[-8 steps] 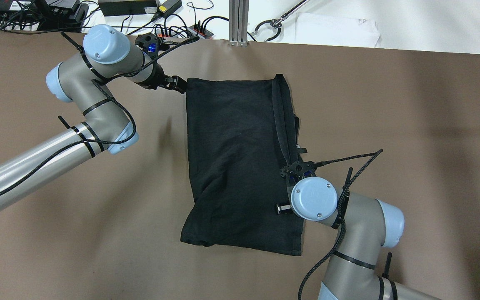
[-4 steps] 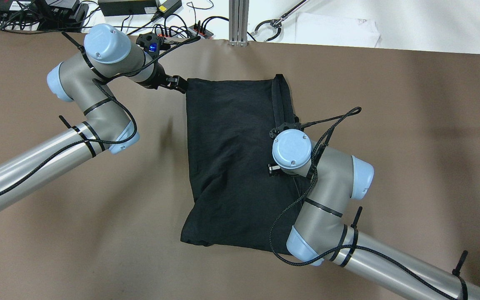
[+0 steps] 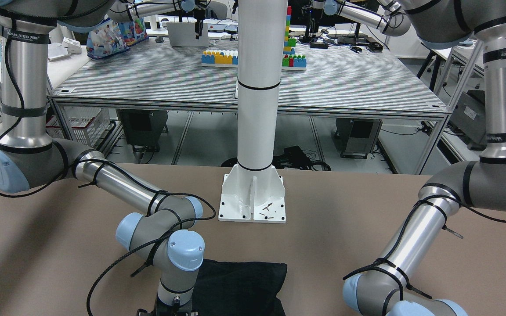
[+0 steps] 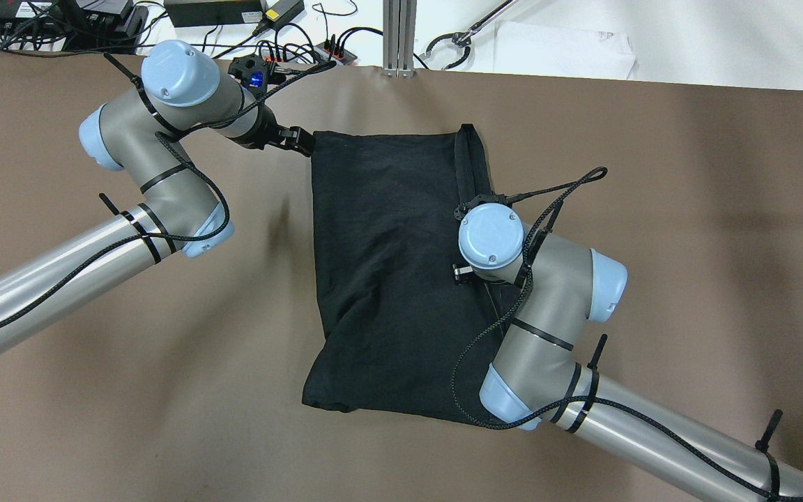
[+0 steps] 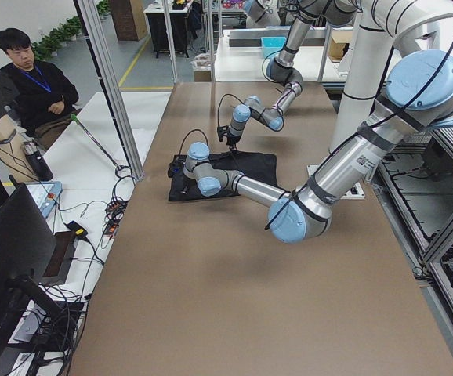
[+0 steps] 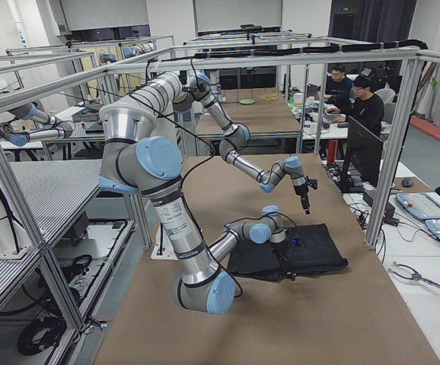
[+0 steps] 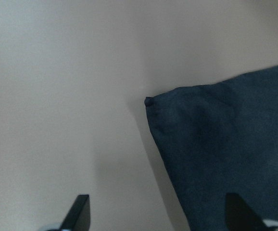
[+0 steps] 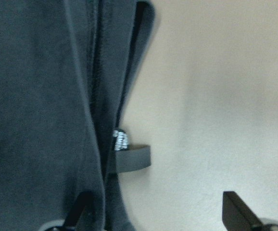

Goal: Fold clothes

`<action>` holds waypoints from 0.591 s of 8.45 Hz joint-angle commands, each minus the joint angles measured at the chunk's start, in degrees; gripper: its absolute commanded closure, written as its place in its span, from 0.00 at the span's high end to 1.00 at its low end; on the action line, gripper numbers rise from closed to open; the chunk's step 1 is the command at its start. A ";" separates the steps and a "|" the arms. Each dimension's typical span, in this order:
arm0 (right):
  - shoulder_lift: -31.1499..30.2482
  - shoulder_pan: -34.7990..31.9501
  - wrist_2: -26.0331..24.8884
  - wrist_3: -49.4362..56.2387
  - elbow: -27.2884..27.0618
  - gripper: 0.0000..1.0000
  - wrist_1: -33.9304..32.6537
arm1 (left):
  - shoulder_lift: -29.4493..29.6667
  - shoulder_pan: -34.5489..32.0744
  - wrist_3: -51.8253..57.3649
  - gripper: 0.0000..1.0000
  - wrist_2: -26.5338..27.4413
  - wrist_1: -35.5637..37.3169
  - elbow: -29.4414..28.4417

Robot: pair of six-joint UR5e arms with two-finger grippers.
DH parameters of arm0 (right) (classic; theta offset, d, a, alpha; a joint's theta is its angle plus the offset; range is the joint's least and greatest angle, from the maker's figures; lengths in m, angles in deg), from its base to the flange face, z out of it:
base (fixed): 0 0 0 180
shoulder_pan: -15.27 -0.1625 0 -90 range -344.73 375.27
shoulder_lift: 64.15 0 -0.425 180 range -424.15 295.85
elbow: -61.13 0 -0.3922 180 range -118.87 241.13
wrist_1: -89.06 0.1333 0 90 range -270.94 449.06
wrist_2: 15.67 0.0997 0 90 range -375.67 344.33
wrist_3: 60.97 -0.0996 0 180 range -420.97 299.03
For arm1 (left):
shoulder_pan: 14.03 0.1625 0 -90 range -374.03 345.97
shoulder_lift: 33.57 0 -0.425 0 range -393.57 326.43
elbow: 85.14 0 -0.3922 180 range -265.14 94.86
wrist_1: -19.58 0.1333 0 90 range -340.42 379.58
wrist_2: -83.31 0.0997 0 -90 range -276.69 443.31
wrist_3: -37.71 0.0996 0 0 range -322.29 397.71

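Note:
The black cloth (image 4: 387,279) lies on the brown table, doubled over, with stacked hems running down its right edge (image 8: 95,96). It also shows at the bottom of the front-facing view as a black cloth (image 3: 240,285). My left gripper (image 4: 300,139) is open just off the cloth's far left corner (image 7: 151,103), fingers wide apart above the table. The right gripper (image 8: 158,211) points down over the right edge, open, one finger over the cloth and one over bare table. Its wrist (image 4: 490,236) hides it from overhead. A small grey tag (image 8: 132,159) sticks out from the hem.
The white pillar's base plate (image 3: 253,206) is bolted to the table on the robot's side of the cloth. Cables and power bricks (image 4: 290,49) line the far edge beside an aluminium post (image 4: 398,35). A person (image 5: 30,78) sits past the table's far side.
The right arm has moved along the cloth's right edge from the near end toward the middle, and is still moving. The left arm and the cloth have stayed put.

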 commanded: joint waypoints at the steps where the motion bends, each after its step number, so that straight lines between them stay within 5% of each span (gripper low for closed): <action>1: -3.77 -2.95 0.11 5.40 -0.04 0.95 0.11 | -0.09 0.00 0.00 1.00 -0.07 -0.08 0.07; 5: -0.29 -4.27 1.78 4.10 0.05 0.95 0.20 | -0.17 0.00 0.00 1.00 -0.07 -0.08 0.16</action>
